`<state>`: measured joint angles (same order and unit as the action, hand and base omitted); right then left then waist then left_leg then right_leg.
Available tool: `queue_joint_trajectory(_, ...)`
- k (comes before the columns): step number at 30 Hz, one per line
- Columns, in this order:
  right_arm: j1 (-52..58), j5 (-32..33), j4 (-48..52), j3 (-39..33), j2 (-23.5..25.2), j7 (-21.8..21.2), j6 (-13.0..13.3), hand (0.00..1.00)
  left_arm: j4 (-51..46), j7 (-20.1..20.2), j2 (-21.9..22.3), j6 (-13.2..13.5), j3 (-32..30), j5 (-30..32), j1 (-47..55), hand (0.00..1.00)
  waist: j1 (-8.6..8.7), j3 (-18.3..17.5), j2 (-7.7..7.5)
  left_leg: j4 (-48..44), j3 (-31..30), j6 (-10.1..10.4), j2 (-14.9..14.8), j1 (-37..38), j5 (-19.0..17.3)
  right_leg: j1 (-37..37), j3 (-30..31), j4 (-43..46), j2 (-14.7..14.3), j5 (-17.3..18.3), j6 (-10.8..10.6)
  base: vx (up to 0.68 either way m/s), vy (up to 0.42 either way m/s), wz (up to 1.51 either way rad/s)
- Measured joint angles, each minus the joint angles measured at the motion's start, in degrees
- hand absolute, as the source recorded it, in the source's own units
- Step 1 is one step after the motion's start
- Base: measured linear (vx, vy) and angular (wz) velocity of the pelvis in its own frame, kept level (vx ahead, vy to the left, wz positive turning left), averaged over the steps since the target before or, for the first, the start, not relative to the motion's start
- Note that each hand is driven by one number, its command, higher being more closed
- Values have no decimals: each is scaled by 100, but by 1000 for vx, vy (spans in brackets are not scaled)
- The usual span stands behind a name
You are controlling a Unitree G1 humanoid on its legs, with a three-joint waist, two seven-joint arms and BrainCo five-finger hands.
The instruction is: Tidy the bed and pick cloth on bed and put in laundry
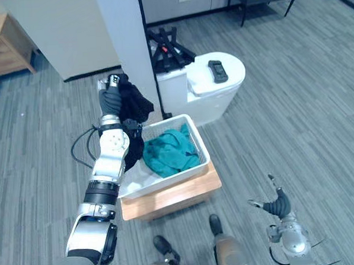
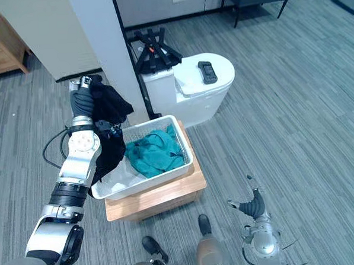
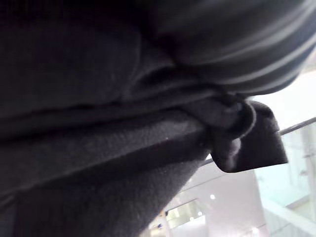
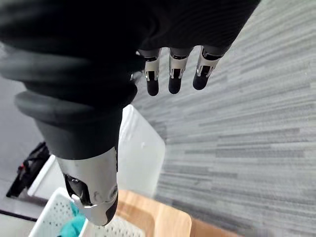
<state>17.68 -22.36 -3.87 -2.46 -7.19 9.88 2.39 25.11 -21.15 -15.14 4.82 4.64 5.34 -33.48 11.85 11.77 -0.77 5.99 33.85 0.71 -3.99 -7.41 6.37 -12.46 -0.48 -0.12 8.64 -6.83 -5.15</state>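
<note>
My left hand is raised beside a white pillar, shut on a black cloth that hangs down over the left rim of the white laundry basket. The same black cloth lies close over the hand in the left wrist view. A teal cloth lies inside the basket. My right hand hangs at the right, well above the floor, with its fingers straight and holding nothing.
The basket sits on a low wooden stand. Behind it is a white rounded unit with a black remote on top. The white pillar and a black folded stand are close by. A wooden cabinet is far left.
</note>
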Motion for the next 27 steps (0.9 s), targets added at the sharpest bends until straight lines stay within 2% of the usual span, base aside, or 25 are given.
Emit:
queue_joint_trajectory(5,-171,-1,4,177,173,25,30,0,629,279,471,-218,360,453,521,100,-9,249,-77,0,144,-12,1,-174,-15,-203,13,11,15,-28,-39,30,-10,-5)
queue_joint_trajectory(10,-260,-1,7,383,389,158,88,0,929,354,768,-245,492,827,680,100,-42,408,-80,0,280,-78,-2,-248,-68,-336,85,17,16,-47,-53,70,-17,-11)
queue_joint_trajectory(11,-261,-1,7,444,417,190,114,0,940,335,798,-247,481,891,660,0,-51,419,-81,-1,312,-83,-5,-296,-89,-394,115,18,15,-49,-55,58,-17,-6)
queue_joint_trajectory(14,-268,0,13,498,459,253,132,0,1292,220,820,-249,443,894,366,0,-134,572,-89,-1,363,-121,-16,-312,-132,-424,155,20,12,-58,-53,44,-16,-6)
queue_joint_trajectory(15,-262,3,26,548,456,262,134,0,1437,148,816,-259,355,893,243,0,-176,588,-98,-1,546,-119,-51,-379,-146,-534,192,26,1,-80,-45,34,-23,-9)
queue_joint_trajectory(19,-269,77,60,704,492,271,151,0,1837,-108,802,-355,-90,890,-72,0,-188,698,-107,-2,978,-93,-213,-509,-123,-703,133,22,-63,-143,-5,41,-36,2)
queue_joint_trajectory(21,-269,155,98,773,495,271,169,0,1873,-164,803,-460,-246,889,-90,0,-191,703,-102,-3,1046,-68,-263,-502,-105,-703,96,32,-93,-144,-6,55,-46,1)
queue_joint_trajectory(27,-247,204,108,797,471,257,176,0,1748,-209,883,-436,-293,621,-115,0,-330,714,-84,-5,989,-3,-325,-309,-58,-554,3,195,-141,-141,-8,51,-24,5)
